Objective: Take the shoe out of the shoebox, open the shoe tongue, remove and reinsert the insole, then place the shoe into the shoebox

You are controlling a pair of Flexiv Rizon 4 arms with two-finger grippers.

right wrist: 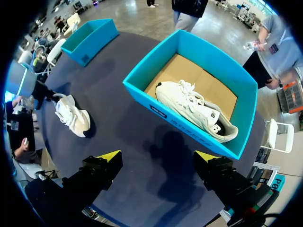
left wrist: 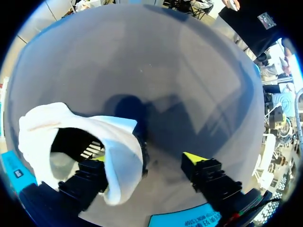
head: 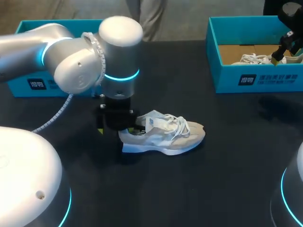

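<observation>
- The dark table (head: 227,165) carries two teal shoeboxes, one at each far corner.
- The loose shoe (head: 163,135), pale with white laces, stands on its sole near the middle of the table. It is outside both boxes, with its heel toward my left arm.
- The left gripper (left wrist: 147,163) is down at that heel. Its fingers stand wide apart: one sits at the shoe's opening, partly covered by the white heel collar, and the other is out over bare table beside the shoe. Whether the first finger touches the lining, I cannot tell.
- In the head view the left gripper hides only a small part of the heel.
- The right shoebox (right wrist: 142,92) holds a second shoe (right wrist: 194,109), lying against its near wall on the cardboard floor.
- The right gripper (right wrist: 156,158) hangs in the air near that box, fingers apart and holding nothing.
- The left shoebox (head: 28,85) sits behind the left arm; its inside is hidden.
</observation>
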